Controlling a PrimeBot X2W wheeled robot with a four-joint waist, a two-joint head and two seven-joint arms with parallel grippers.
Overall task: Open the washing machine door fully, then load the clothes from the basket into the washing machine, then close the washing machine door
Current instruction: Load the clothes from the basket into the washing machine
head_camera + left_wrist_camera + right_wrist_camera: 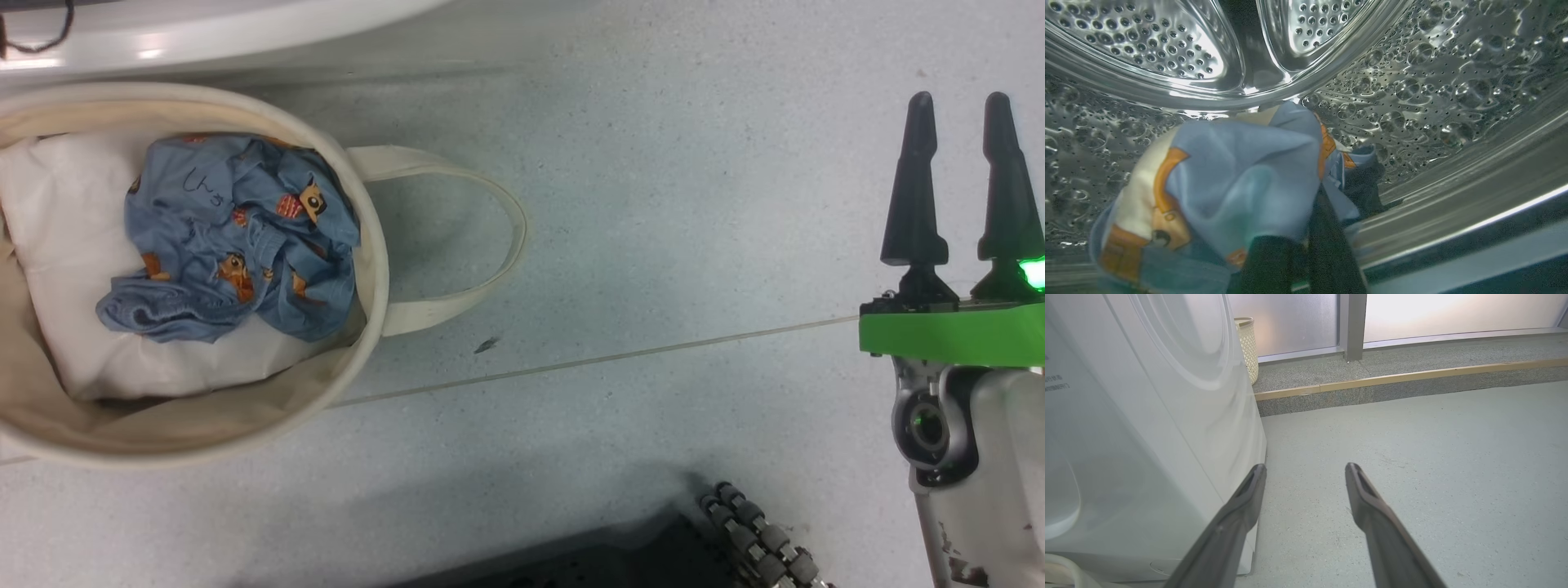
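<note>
Left gripper (1298, 249): shut on a blue printed garment (1229, 179), lower centre of the left wrist view, inside the steel drum (1433, 102). The cloth drapes over my fingers; I cannot tell whether it touches the drum wall.

Right gripper (960, 106): fingers apart, holding nothing, right edge of the head view, above bare floor (653, 245). In its wrist view the washer (1147, 437) stands just left of it.

More clothes (237, 237) lie bunched on white padding (65, 245) in the basket (371, 269), left of the head view
</note>
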